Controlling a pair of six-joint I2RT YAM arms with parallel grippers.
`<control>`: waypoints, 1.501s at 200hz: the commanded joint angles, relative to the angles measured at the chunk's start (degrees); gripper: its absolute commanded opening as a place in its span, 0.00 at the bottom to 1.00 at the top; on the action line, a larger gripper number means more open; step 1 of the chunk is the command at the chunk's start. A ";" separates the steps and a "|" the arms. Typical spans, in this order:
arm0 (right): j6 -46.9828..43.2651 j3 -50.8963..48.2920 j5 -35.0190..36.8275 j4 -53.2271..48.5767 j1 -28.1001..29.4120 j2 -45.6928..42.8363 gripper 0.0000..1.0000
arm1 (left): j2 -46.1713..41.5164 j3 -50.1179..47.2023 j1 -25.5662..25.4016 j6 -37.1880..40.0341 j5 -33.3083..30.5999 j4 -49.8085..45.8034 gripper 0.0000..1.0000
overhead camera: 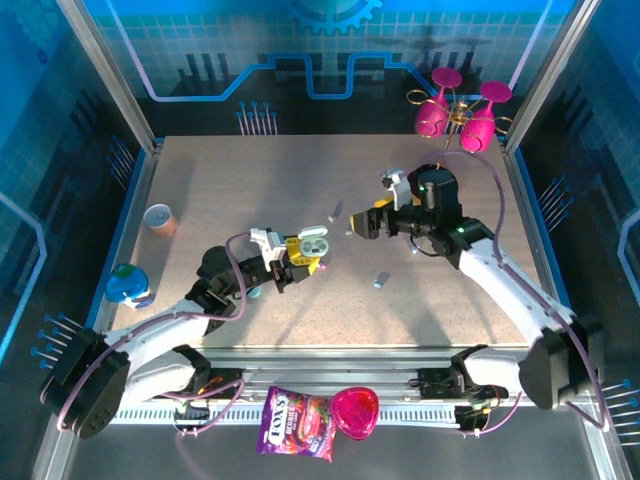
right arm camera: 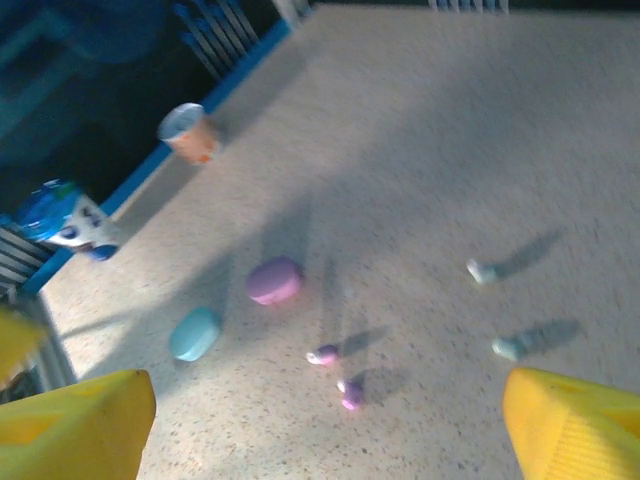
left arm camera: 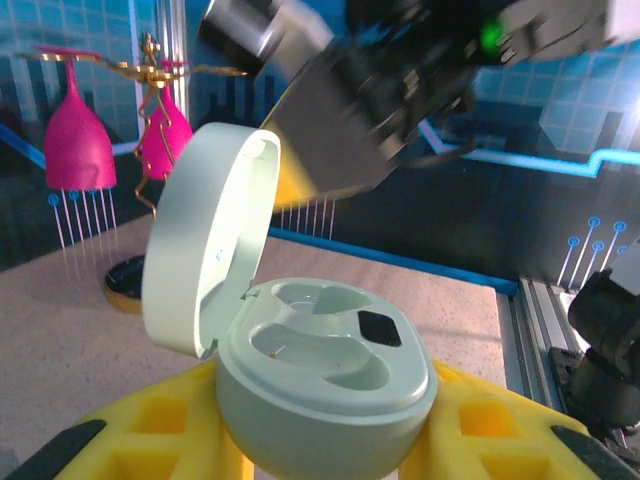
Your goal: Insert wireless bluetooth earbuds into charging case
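Left hand [overhead camera: 303, 258] pinching open mint case [left arm camera: 320, 380], wells seemingly empty, right hand [overhead camera: 360, 222] spread.

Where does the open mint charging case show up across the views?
Top external: mint case left of centre, lid open.
Left wrist: mint case lower centre, close up, lid hinged up to the left.
Shared landmark: pink goblets, top right from above, upper left at the wrist.

Robot lab cell: aluminium frame [overhead camera: 108, 70], printed backdrop [overhead camera: 300, 55]
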 commanded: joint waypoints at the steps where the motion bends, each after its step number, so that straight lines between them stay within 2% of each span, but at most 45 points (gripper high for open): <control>1: 8.42 2.37 7.23 -0.85 -0.65 7.03 0.87 | -3.00 -0.99 0.15 1.23 -0.78 -1.19 0.23; 9: 9.30 3.06 7.63 -0.43 -0.58 10.02 0.84 | -3.72 -1.02 0.16 1.36 -0.82 -2.11 0.23; 42: 11.74 6.99 9.21 1.44 -0.56 21.92 0.61 | -5.45 -1.00 0.17 1.90 -0.39 -4.59 0.23; 79: 11.85 11.73 9.81 0.35 -0.52 31.17 0.49 | -5.65 -1.21 -0.05 2.10 -0.29 -5.14 0.22; 99: 10.04 14.44 9.70 -1.41 -0.08 34.18 0.48 | -5.08 -1.26 -0.06 2.19 -0.03 -5.00 0.22; 165: -5.51 29.07 11.21 -16.54 2.90 45.03 0.48 | -3.06 -0.98 -0.05 1.23 0.77 -3.05 0.22; 209: -10.38 35.45 9.24 -21.42 3.92 50.72 0.49 | -2.84 -0.78 -0.11 1.05 1.27 -3.01 0.22; 258: -13.05 35.45 7.74 -23.26 3.88 51.26 0.51 | -2.65 -0.74 -0.02 1.06 1.59 -3.44 0.22; 300: -12.99 32.49 7.62 -23.26 4.01 48.69 0.48 | -2.48 -0.81 -0.06 0.79 1.77 -3.04 0.22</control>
